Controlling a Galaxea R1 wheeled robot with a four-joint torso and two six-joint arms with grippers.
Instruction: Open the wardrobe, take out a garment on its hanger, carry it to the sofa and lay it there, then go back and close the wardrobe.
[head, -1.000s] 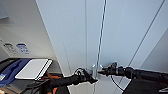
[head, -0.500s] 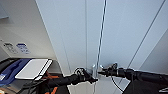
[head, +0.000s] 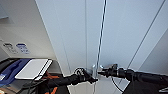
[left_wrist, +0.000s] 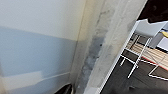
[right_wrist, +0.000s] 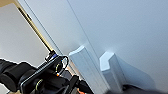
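We face the wardrobe (head: 120, 37) up close, its 2 white doors filling most of the head view with a thin dark seam between them. The 2 handles (head: 97, 70) sit low on either side of that seam, and the doors look shut or nearly so. Our left gripper (head: 92, 79) reaches in from the left and sits right at the left handle, touching or just beside it. Our right gripper (head: 100, 73) comes in from the right and sits at the right handle. The left gripper is open, but we cannot tell whether the right one is released or clenched. In the right wrist view both handles (right_wrist: 100, 72) stand out from the doors, with the left arm (right_wrist: 35, 80) just beside them. A white board (head: 33, 68) lies to the left.
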